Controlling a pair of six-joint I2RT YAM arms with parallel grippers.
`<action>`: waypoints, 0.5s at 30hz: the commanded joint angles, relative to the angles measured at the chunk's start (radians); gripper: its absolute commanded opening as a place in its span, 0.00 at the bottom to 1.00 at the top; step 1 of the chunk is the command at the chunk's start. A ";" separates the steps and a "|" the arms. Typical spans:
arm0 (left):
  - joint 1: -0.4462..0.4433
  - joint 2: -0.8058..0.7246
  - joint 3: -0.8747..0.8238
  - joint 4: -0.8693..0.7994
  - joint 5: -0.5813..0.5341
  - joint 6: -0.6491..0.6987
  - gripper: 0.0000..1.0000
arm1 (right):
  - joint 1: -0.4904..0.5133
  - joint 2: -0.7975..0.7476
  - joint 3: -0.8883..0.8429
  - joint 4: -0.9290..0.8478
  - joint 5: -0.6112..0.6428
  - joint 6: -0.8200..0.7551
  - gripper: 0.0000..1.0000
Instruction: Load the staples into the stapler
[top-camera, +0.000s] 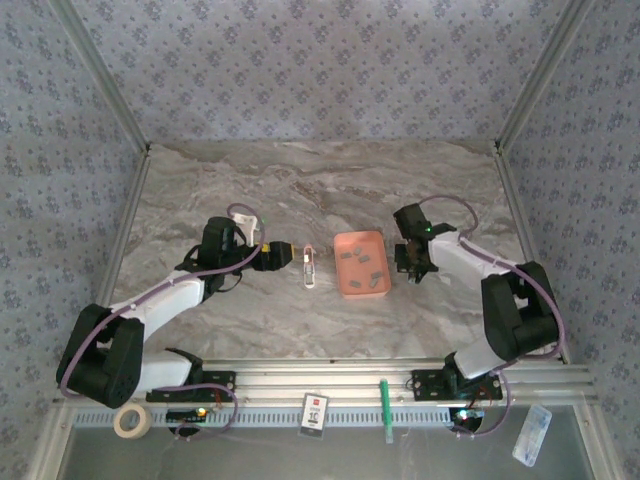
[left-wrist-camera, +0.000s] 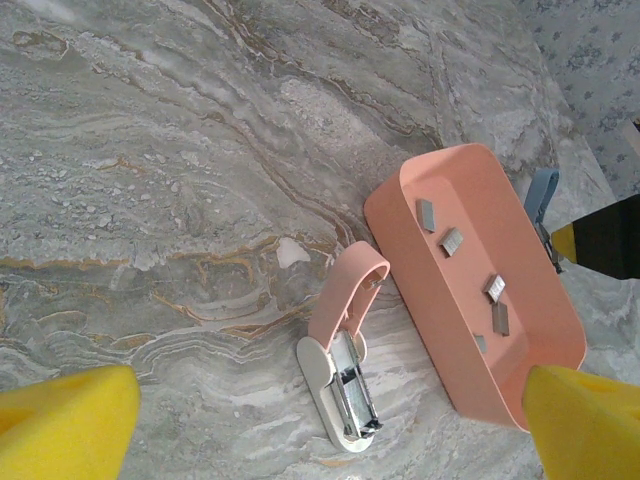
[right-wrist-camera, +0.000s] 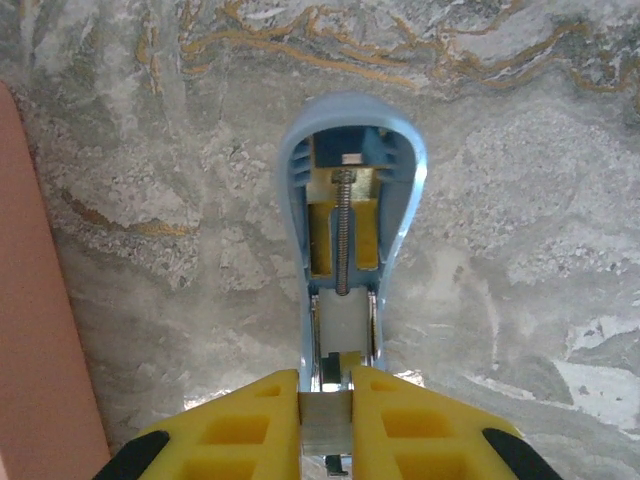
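Left tool: yellow fingers spread wide with nothing between them; it points right across the bench towards the pink stapler.
Bench: grey marble pattern with ochre veins.
Pink stapler: lies on the bench just ahead of the left tool, between its two fingers in the left wrist view. It sits just left of the tray, near its wall. The pink top is swung up from the white base, and bright metal shows in the base.
Tray: salmon-pink and rectangular, resting on the bench between the two tools.
Staples: several small grey strips lying loose on the tray floor, apart from one another and apart from both tools.
Stapler: pale-blue shell, just right of the tray, under the right tool. From the right wrist its open inside faces the camera, with a spring running down the middle and the rounded end pointing away from the fingers. Whether it touches the bench cannot be told.
Right tool: yellow fingers drawn in to a narrow gap, pinching another small silver-grey staple strip over the stapler's rail; the tray wall lies just to its left.
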 joint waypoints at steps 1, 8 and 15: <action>-0.004 0.005 0.022 0.000 0.010 0.020 0.98 | 0.014 0.020 0.041 -0.074 0.038 -0.018 0.18; -0.004 0.010 0.026 -0.003 0.013 0.020 0.98 | 0.018 0.042 0.057 -0.102 0.038 -0.010 0.18; -0.004 0.019 0.033 -0.005 0.014 0.018 0.98 | 0.019 0.032 0.052 -0.118 0.034 0.004 0.18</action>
